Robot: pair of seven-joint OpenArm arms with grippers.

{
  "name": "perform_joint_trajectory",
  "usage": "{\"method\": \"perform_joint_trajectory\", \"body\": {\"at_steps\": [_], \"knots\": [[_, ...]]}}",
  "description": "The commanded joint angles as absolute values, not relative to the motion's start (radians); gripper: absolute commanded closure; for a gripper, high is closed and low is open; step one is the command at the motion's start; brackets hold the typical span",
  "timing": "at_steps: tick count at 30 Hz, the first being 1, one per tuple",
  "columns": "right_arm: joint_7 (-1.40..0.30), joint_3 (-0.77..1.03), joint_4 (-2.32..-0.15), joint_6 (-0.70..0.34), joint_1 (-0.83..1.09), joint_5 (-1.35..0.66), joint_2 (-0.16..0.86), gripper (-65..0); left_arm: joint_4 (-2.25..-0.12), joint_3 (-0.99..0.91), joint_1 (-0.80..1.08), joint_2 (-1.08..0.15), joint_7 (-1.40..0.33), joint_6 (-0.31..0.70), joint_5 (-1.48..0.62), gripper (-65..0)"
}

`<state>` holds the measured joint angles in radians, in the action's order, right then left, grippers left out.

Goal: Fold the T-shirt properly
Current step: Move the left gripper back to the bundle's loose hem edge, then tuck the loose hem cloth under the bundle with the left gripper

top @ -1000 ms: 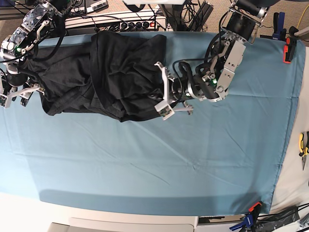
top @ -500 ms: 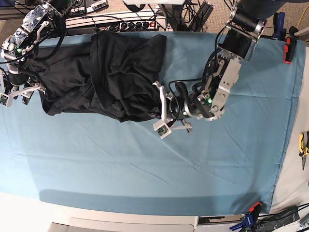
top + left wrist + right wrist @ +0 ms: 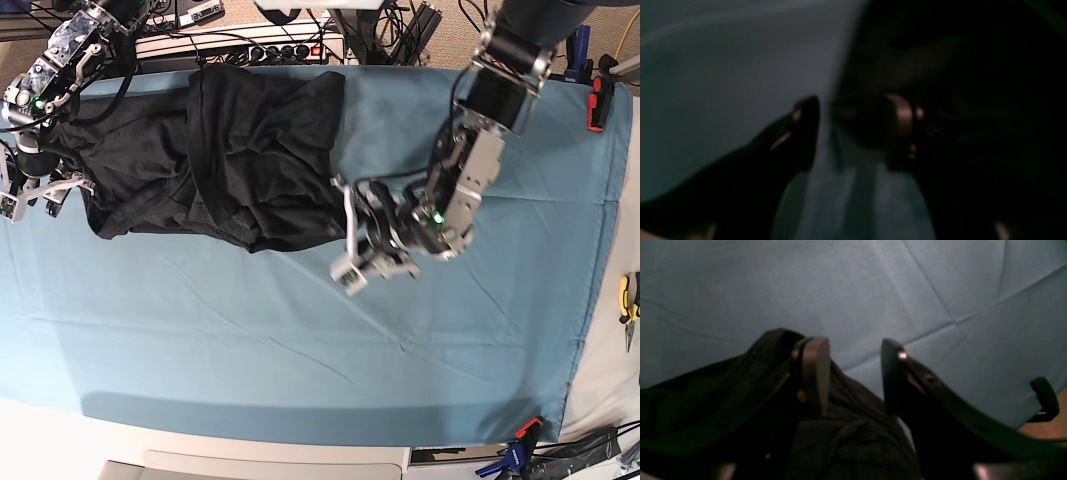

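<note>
The left gripper (image 3: 348, 232) stands open beside the T-shirt (image 3: 215, 150), which lies bunched at the far left of the table cloth (image 3: 450, 380).
From the base view the shirt is crumpled, so most folding seems left. The left wrist view is dark and blurred; jaws apart at the shirt's edge. In the right wrist view the right gripper (image 3: 853, 373) is open, one finger (image 3: 815, 370) over black fabric, nothing pinched.

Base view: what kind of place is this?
Likely a robotics lab bench: a table under a clamped blue cloth, a power strip with tangled cables behind it, pliers at the edge.
</note>
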<state>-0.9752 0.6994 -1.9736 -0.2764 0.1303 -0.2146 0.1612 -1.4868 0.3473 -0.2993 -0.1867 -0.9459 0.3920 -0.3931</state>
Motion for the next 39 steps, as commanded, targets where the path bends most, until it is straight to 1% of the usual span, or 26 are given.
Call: {"method": "perform_joint_trajectory", "body": {"at_steps": [1,3,10,15,18,27,34,39], "knots": [[-0.947,0.701,-1.987,-0.272,0.121,-0.220,0.177,-25.7,-1.502,0.340,-0.337,-0.189,-0.927,0.373,-0.403,-31.8],[-0.947,0.701,-1.987,-0.272,0.121,-0.220,0.177,-25.7,-1.502,0.319,-0.350,-0.188,-0.926,0.336,-0.406,-31.8],[-0.950,0.701,-1.987,-0.272,0.121,-0.220,0.177,-25.7,-1.502,0.200,-0.291,-0.174,-0.936,0.286,-0.518,-31.8],[-0.949,0.701,-1.987,-0.272,0.121,-0.220,0.177,-25.7,-1.502,0.159,-0.230,-0.160,-0.951,0.289,-0.587,-31.8],[-0.950,0.701,-1.987,-0.272,0.121,-0.220,0.177,-25.7,-1.502,0.159,-0.212,-0.148,-0.955,0.312,-0.618,-31.8],[-0.950,0.701,-1.987,-0.272,0.121,-0.220,0.177,-25.7,-1.502,0.162,-0.208,-0.060,-0.962,0.341,-0.651,-31.8],[-0.950,0.701,-1.987,-0.272,0.121,-0.220,0.177,-25.7,-1.502,0.161,-0.208,-0.059,-0.962,0.342,-0.651,-31.8],[-0.950,0.701,-1.987,-0.272,0.121,-0.221,0.177,-25.7,-1.502,0.161,-0.208,-0.059,-0.970,0.360,-0.668,-31.8]]}}
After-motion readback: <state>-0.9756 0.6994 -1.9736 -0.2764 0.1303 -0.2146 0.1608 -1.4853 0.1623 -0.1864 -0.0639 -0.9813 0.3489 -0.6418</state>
